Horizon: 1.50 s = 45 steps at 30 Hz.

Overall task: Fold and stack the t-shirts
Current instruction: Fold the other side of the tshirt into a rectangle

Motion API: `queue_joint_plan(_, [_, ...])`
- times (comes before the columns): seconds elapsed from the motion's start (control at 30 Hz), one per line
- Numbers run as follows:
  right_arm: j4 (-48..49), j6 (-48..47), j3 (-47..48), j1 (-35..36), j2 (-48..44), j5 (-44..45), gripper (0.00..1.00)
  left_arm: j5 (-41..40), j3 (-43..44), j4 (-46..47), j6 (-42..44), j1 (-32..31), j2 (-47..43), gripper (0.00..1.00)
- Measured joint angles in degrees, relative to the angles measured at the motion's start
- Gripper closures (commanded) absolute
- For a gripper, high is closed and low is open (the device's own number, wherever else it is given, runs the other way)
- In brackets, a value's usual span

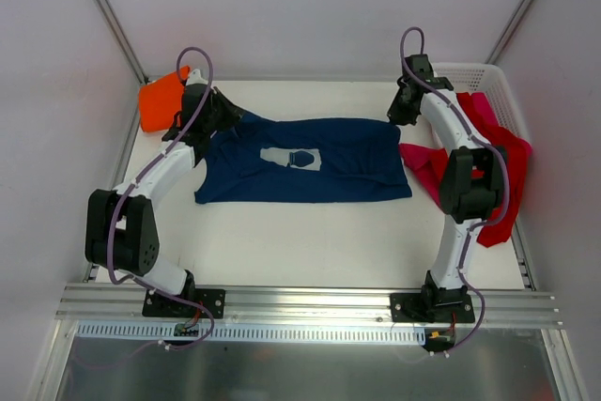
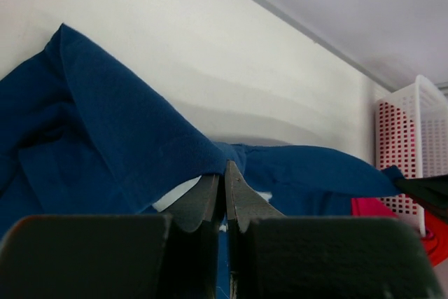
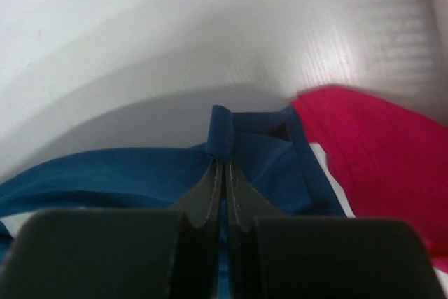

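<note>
**Desk:** Where is the navy shirt (image 1: 310, 161)?

**Photographer:** It is spread across the middle of the white table (image 1: 310, 241), chest side up, with its pale print (image 1: 291, 157) left of centre. Its far edge is lifted at both ends, where the arms meet it.

**Desk:** And the claws?

**Photographer:** The left claw (image 2: 225, 169) is pressed together on a peak of navy cloth at the shirt's far left corner, and the fabric drapes away from its tips. The right claw (image 3: 224, 162) is also closed, pinching a small fold of the navy hem at the far right corner.

**Desk:** What about the other shirts?

**Photographer:** An orange shirt (image 1: 160, 105) lies at the far left corner of the table, just behind the left arm. A pink shirt (image 1: 427, 161) sits just beside the navy one's right edge. A red shirt (image 1: 507, 176) hangs over the rim of the white lattice basket (image 1: 488, 77) on the right, partly hidden by the right arm.
</note>
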Motion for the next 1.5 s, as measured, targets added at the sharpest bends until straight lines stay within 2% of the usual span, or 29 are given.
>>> queue_joint_plan(0.2, [-0.3, -0.5, -6.1, 0.5, -6.8, 2.8, 1.0, 0.1, -3.4, -2.6, 1.6, 0.0, -2.1, 1.0])
queue_joint_plan(0.73, [-0.5, -0.4, -19.1, 3.0, -12.7, 5.8, 1.0, 0.0, -8.0, -11.5, 7.5, -0.7, -12.5, 1.0])
queue_joint_plan(1.23, [0.5, 0.3, -27.6, 3.8, -16.3, 9.0, 1.0, 0.0, -12.9, -15.3, 10.9, -1.8, -14.5, 1.0])
queue_joint_plan(1.3, [0.5, 0.5, -28.9, 3.8, -16.6, 9.4, 1.0, 0.0, -13.7, -15.7, 11.0, -2.2, -14.5, 0.95])
queue_joint_plan(1.33, [0.5, 0.6, -29.4, 3.8, -16.6, 9.5, 0.96, 0.0, -13.9, -16.0, 11.2, -2.4, -14.4, 0.9])
queue_joint_plan(1.37, [0.6, 0.7, -29.9, 3.8, -16.6, 9.6, 0.86, 0.0, -14.1, -16.4, 11.3, -2.7, -14.2, 0.83])
queue_joint_plan(1.4, [0.6, 1.0, -30.3, 3.8, -16.6, 9.8, 0.67, 0.0, -14.1, -16.7, 11.7, -3.0, -13.9, 0.61])
queue_joint_plan(1.47, [0.9, 1.9, -31.3, 3.8, -16.6, 10.4, 0.16, 0.0, -14.1, -16.9, 12.2, -3.7, -12.9, 0.46])
queue_joint_plan(1.5, [1.0, 2.2, -32.0, 3.8, -16.6, 10.7, 0.1, -0.1, -14.2, -17.0, 12.4, -4.2, -12.2, 0.41])
